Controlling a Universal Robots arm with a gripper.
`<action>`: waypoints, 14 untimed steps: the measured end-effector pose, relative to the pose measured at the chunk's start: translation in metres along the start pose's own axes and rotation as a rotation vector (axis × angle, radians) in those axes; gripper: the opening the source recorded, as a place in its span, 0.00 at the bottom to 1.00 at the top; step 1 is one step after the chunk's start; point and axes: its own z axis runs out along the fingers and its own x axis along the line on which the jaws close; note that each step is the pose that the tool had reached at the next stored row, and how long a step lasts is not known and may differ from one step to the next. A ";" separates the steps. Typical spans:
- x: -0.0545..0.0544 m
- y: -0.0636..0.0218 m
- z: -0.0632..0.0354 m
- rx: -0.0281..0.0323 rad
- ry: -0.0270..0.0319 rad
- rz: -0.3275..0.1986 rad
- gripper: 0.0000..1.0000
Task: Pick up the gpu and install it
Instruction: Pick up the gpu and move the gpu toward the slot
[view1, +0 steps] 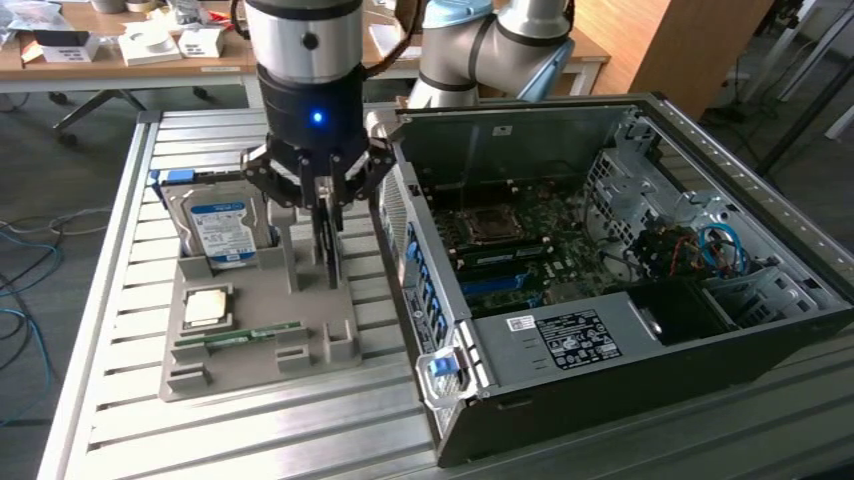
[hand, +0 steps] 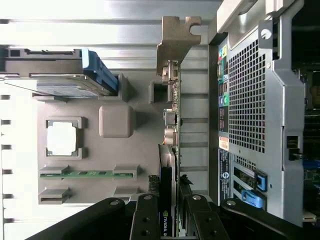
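The gpu (view1: 328, 250) is a thin dark card held on edge above the grey holder tray (view1: 254, 300), just beside the open computer case (view1: 561, 340). My gripper (view1: 324, 212) comes straight down over it and is shut on the card's upper edge, one finger on each face. In the wrist view the gpu (hand: 172, 110) runs edge-on from its pale metal bracket up to my gripper (hand: 170, 202), with the black fingers (hand: 146, 215) pressed against it. Its lower edge is clear of the tray's holders.
The tray carries a blue-labelled hard drive (view1: 220, 230), a square processor (view1: 204, 307) and a green memory stick (view1: 240, 335). The case lies on its side with the motherboard (view1: 534, 240) exposed; its rear panel (hand: 250, 100) stands close beside the card.
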 end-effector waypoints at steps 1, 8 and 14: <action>0.000 0.0002 -0.0042 -0.0006 0.0002 0.000 0.26; -0.001 0.0018 -0.0311 -0.0041 0.0002 0.000 0.26; -0.001 0.0028 -0.0491 -0.0076 0.0003 0.000 0.26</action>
